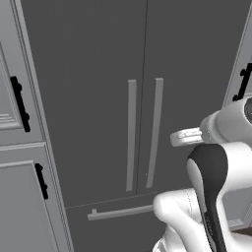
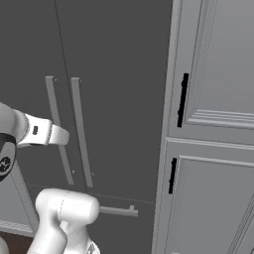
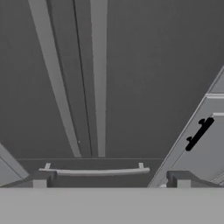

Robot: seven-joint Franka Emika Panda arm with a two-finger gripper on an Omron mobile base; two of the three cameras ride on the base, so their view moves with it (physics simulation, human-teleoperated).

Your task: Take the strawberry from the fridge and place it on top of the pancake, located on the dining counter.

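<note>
The tall dark grey fridge stands right in front of me with both doors shut. Two long light grey vertical handles run beside the middle seam. Below them the bottom drawer is shut, with a horizontal handle. My gripper is open, holds nothing, and faces the doors from a short distance, roughly level with the middle of the handles. The strawberry is hidden behind the shut doors. The pancake and the dining counter are out of view.
Light grey panelled cabinets flank the fridge on both sides, with black handles. My white arm rises low in the base views, in front of the drawer.
</note>
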